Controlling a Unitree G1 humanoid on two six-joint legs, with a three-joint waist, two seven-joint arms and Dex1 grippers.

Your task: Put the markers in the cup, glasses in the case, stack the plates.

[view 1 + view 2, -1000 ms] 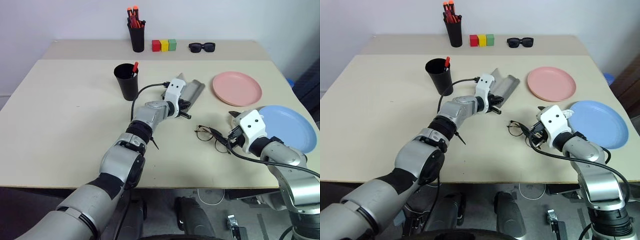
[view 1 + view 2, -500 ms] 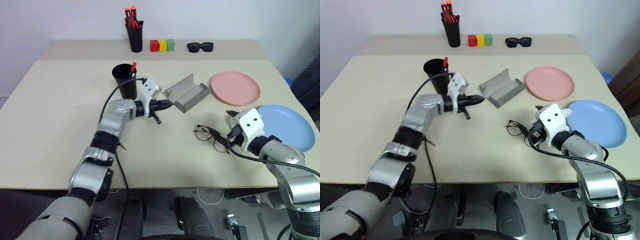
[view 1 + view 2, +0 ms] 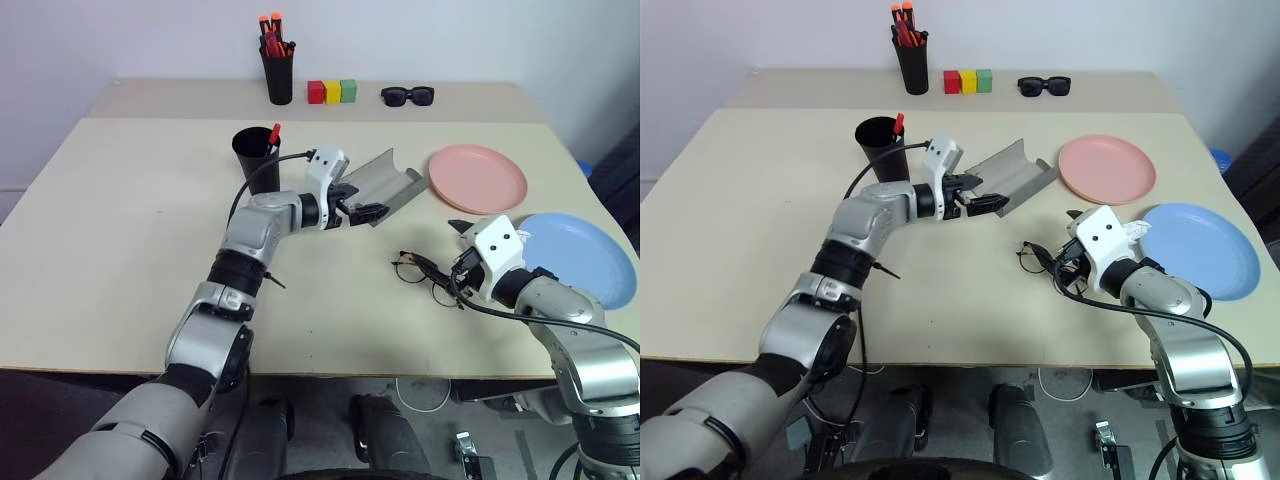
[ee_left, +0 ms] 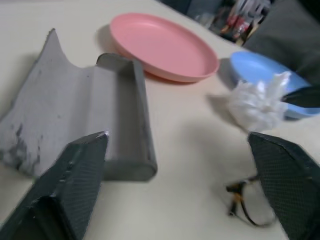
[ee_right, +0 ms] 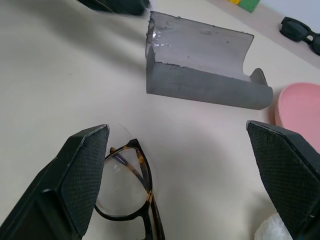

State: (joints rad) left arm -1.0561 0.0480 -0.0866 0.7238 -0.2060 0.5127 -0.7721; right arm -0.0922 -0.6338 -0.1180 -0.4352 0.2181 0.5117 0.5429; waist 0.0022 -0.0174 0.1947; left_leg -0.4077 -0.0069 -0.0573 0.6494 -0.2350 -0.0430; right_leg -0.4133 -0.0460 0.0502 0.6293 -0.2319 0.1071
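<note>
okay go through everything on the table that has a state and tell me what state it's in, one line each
case: open, lying empty on the table
glasses: folded on the table, outside the case
cup: upright, red-tipped marker inside
pink plate: flat, not stacked
blue plate: flat, not stacked
left hand: open, empty, by the case
right hand: open, empty, at the glasses

- Plates: two, one pink (image 3: 477,177), one blue (image 3: 578,254)
- Black cups: two (image 3: 254,160) (image 3: 278,78)
- Coloured blocks (image 3: 332,92): three
- Eyewear: glasses (image 3: 424,278), sunglasses (image 3: 407,96)
- Open grey case (image 3: 385,184): one
</note>
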